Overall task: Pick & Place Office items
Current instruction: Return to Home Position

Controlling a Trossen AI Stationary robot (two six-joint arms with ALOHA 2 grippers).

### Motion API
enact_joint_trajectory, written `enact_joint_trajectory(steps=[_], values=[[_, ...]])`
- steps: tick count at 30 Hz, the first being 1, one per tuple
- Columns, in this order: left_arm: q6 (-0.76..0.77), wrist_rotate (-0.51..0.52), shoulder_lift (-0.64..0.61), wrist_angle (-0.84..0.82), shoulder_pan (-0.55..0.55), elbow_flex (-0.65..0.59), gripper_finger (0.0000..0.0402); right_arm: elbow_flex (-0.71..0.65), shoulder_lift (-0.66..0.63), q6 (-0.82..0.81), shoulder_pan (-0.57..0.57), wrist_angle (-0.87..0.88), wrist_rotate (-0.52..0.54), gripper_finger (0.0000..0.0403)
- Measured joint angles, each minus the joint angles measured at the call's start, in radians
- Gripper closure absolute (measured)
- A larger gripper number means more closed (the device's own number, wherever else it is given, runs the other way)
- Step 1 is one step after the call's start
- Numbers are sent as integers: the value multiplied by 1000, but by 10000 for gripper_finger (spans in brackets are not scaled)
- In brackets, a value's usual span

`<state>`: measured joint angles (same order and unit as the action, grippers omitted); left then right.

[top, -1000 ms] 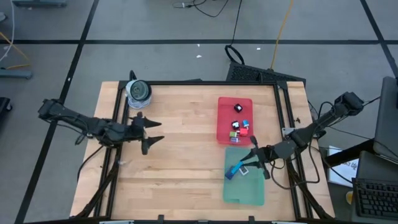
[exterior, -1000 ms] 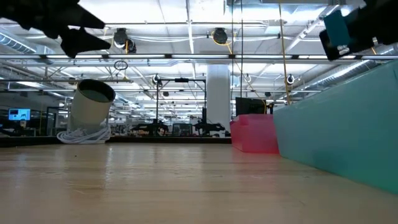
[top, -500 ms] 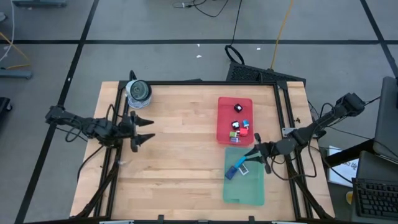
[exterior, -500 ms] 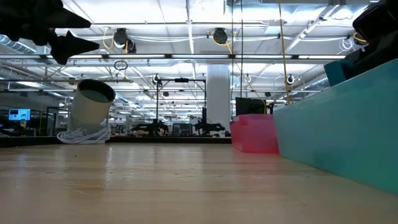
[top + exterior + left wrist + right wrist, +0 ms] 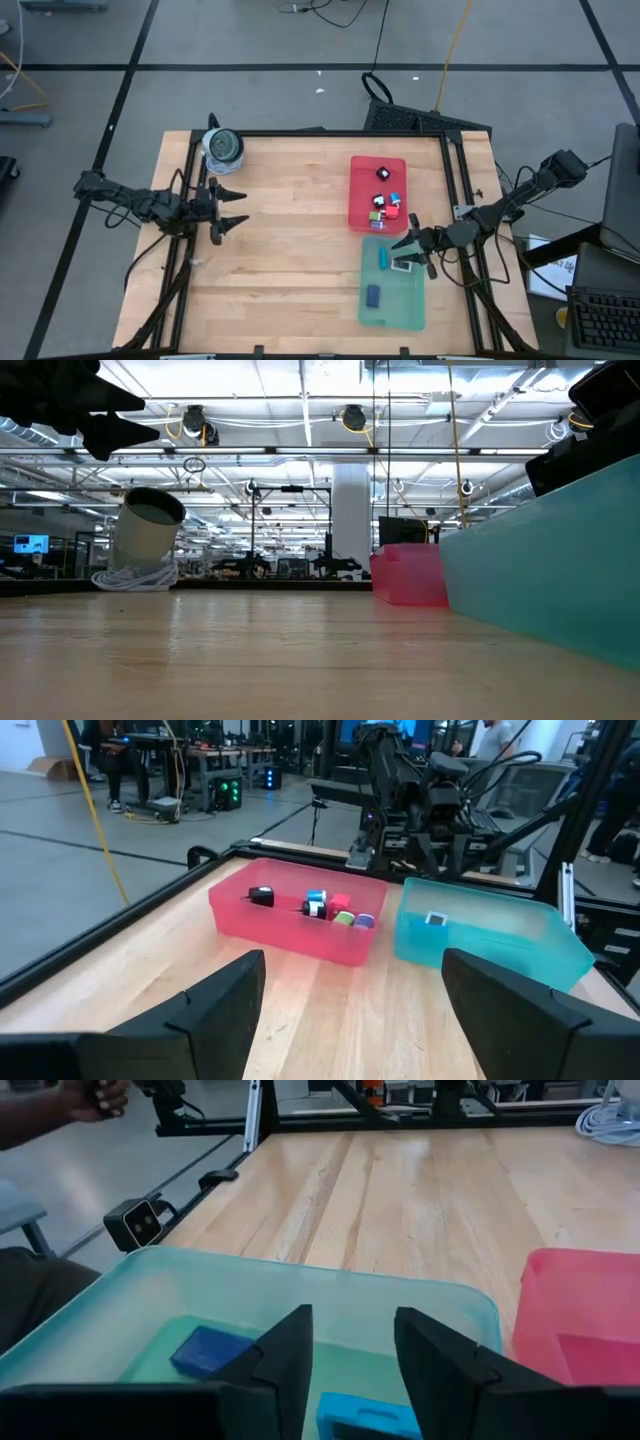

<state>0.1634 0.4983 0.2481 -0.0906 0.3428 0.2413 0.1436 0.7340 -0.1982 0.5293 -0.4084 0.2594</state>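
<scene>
On the wooden tabletop (image 5: 290,260), a dark blue block (image 5: 373,295) lies in the green plastic bin (image 5: 400,315); the right hand (image 5: 416,246) and left hand (image 5: 242,207) are both spread.

The surface (image 5: 290,270) is pale honey wood, striped by its plank seams and framed in black rails (image 5: 300,133); the red tray (image 5: 356,218) is a translucent pinkish red; inside the red tray sit a black piece (image 5: 381,173), a blue piece (image 5: 394,197), a red piece (image 5: 392,210) and a green piece (image 5: 375,214); just beside the red tray, the green tray (image 5: 398,312) is a see-through teal, holding a dark blue block (image 5: 372,296), a bright blue bar (image 5: 384,258) and a white tag (image 5: 401,265); the grey roll (image 5: 222,148), well apart from the red tray, is pale with a dark hollow; the left end effector (image 5: 240,207) and the right end effector (image 5: 412,250) are both black; the floor (image 5: 250,90) is grey, crossed by black lines.
</scene>
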Motion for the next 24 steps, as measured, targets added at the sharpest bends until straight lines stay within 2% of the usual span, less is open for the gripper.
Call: enact_joint_trajectory(steps=[5, 11, 16, 20, 24], values=[[0, 0, 0, 0, 0, 0, 94, 0, -49, 0, 0, -40, -1, 272], [-35, 0, -17, 14, 0, 0, 94, 0, -173, 0, 0, -39, -1, 279], [-48, -1, -83, -14, 0, 0, 94, 0, -274, 2, 0, -1, -1, 278], [-27, 0, -155, -102, 0, 1, 94, 0, -358, 6, 0, 17, 0, 279], [0, -1, -217, -140, 0, 1, 94, 0, -446, 104, 0, 28, 0, 280]])
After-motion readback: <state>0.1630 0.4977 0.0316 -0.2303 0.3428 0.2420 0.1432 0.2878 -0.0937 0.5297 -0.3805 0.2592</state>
